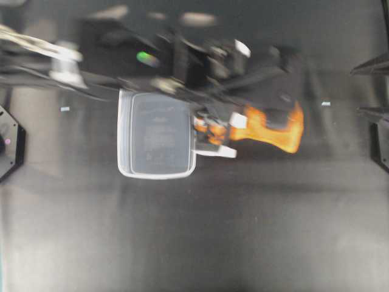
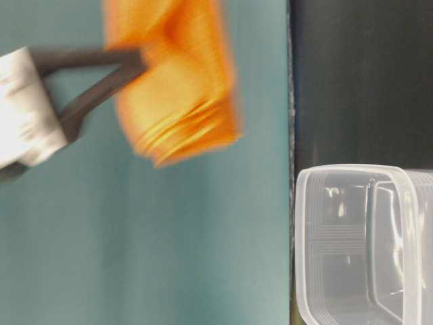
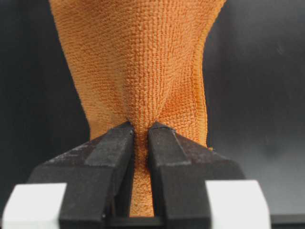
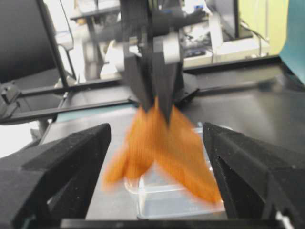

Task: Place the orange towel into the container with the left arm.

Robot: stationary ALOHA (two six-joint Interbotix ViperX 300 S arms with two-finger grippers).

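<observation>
Container (image 1: 157,135): a clear tub resting open-side up on the dark table (image 1: 243,231), nothing inside, so it can take the cloth from above.
Left gripper (image 3: 140,131): jaws pinched tight on a gathered fold of the orange towel (image 3: 143,62), so the cloth hangs as one bunch instead of spreading.
Orange towel: in the air, draped from the jaws, just beside the tub's rim and not yet over its opening.
Right gripper (image 4: 157,157): jaws spread wide, holding nothing, parked well apart at the side.
</observation>
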